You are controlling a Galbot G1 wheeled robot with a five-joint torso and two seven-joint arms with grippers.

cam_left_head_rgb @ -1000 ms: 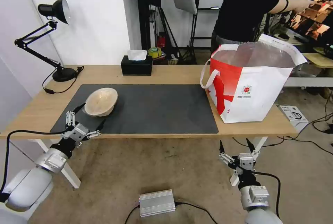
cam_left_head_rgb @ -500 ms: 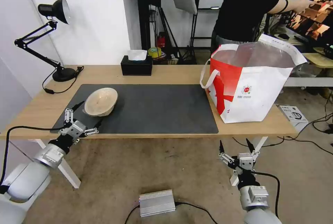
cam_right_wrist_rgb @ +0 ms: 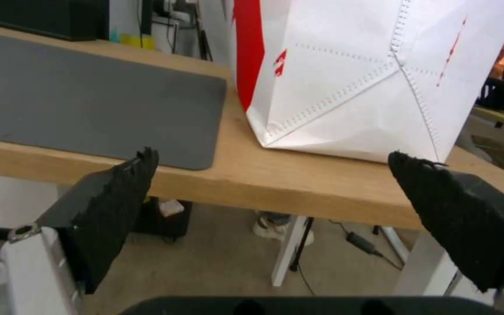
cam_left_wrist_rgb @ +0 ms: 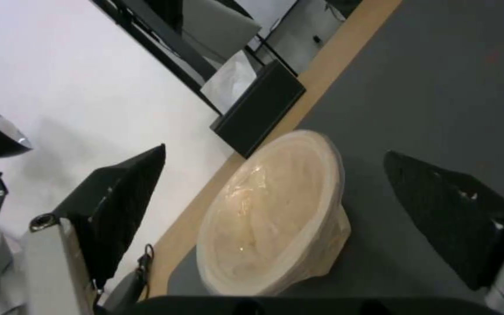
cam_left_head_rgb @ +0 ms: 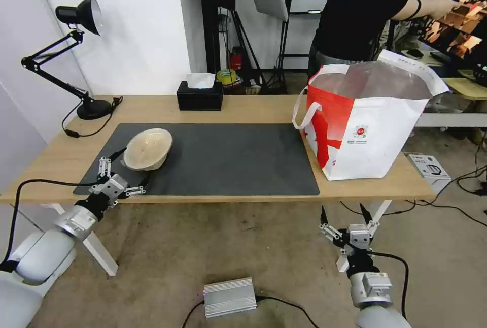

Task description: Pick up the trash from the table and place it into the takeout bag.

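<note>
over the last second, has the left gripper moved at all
Yes. The open left gripper has edged toward the table's far side, closer to the beige bowl, judged against the mat's near edge.

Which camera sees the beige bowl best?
The left wrist view: the beige bowl looms close between the open left gripper fingers. The head view shows it small and far, on the dark mat.

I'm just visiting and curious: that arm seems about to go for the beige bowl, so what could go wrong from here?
The beige bowl lies tilted on the mat, so the open left end effector might nudge it away or close on only its thin rim. The takeout bag stands at the table's far end, leaving a long carry in which a weak grip could slip. The right end effector hangs below the table edge.
</note>
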